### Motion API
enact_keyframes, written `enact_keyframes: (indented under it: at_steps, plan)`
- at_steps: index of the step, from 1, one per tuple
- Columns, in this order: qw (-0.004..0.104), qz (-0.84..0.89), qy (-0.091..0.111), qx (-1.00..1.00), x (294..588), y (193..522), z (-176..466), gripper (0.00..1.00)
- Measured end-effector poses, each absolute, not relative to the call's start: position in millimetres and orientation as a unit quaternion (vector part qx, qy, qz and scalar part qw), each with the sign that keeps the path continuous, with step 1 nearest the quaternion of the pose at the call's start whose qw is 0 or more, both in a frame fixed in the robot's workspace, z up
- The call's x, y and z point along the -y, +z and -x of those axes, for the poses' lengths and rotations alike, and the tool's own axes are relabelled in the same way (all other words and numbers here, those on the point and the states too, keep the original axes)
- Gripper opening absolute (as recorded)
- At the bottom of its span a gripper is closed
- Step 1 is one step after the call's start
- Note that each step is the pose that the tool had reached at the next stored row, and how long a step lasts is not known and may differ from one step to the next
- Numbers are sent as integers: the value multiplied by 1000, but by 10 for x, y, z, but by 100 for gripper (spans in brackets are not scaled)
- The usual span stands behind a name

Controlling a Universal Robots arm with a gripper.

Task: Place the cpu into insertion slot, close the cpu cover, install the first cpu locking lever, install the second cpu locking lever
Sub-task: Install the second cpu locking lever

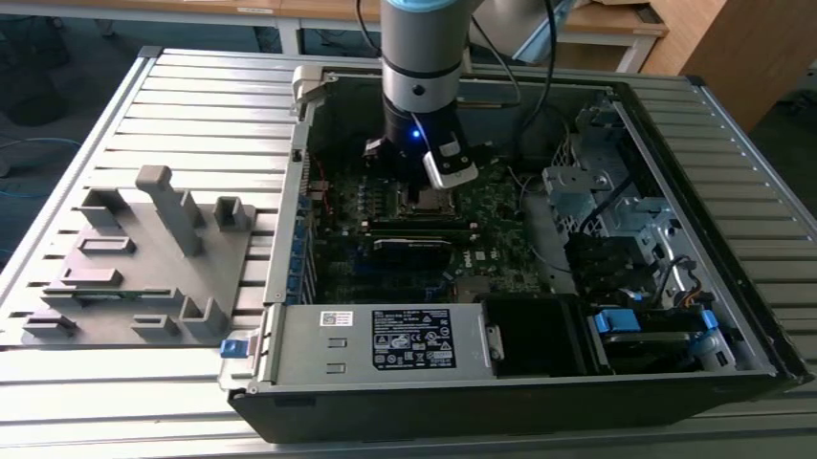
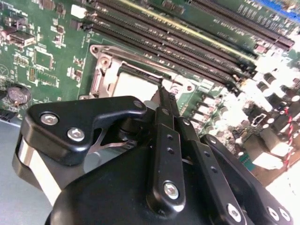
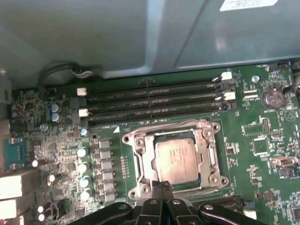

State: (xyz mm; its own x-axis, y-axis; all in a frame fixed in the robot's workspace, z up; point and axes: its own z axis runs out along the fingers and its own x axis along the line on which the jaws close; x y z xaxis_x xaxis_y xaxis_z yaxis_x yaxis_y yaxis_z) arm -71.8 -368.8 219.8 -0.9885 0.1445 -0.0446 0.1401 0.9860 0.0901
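The cpu [image 3: 177,161] lies flat in the insertion slot [image 1: 430,200], its silver top showing through the window of the cpu cover [image 3: 210,154], which lies down around it. In the second wrist view the cpu [image 2: 133,86] and the cover [image 2: 105,75] sit just beyond my fingertips. My gripper [image 3: 161,186] hovers at the socket's edge, fingers pressed together with nothing visible between them. In the second wrist view the gripper [image 2: 165,93] points down at the socket's rim. The exterior view shows the gripper [image 1: 424,189] low over the motherboard.
Long black memory slots [image 3: 154,101] run beside the socket. Capacitors [image 3: 83,166] stand on one side, and a coin battery [image 3: 272,97] lies on the other. The case wall [image 1: 306,191], power supply [image 1: 383,339] and drive cage [image 1: 600,191] ring the board. A grey fixture block [image 1: 141,258] sits on the exterior view's left.
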Motion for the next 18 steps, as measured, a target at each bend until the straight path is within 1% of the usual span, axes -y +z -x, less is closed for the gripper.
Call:
enact_keyframes:
  at_steps: [10,18]
  plan:
    - [26,-71,41,-996,3592,2174,543,10]
    - [26,-71,41,-996,3575,2186,516,10]
